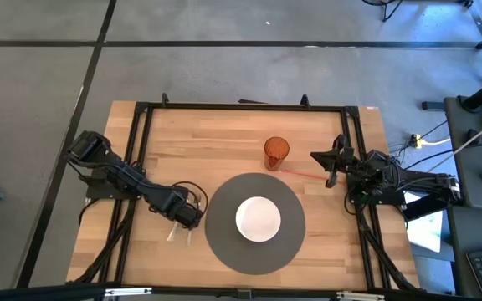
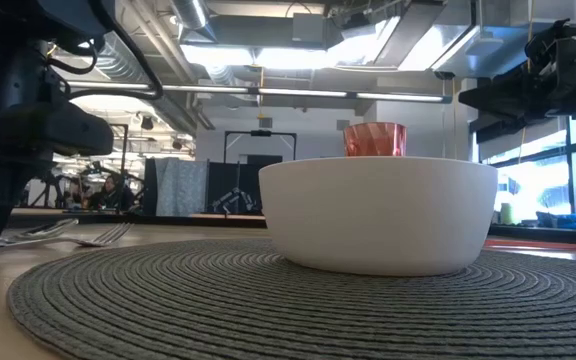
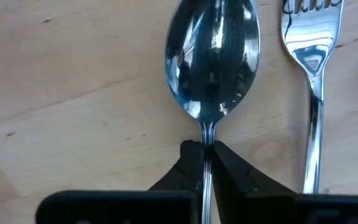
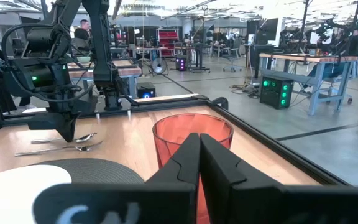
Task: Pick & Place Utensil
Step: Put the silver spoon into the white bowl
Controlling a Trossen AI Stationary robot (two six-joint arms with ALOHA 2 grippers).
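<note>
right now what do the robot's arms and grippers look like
Both arms are dark, nearly black, jointed links with black cables looping along them. The left gripper ends in two matte black, wedge-shaped fingers tapering to narrow tips. The right gripper has the same black tapered fingers, and pale lettering shows on its body. The left arm's housing carries small green indicator lights.

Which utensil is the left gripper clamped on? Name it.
The spoon: the left gripper is shut on its handle. The fork lies free beside it.

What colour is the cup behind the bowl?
The cup is translucent orange-red, seen best in the right wrist view.
</note>
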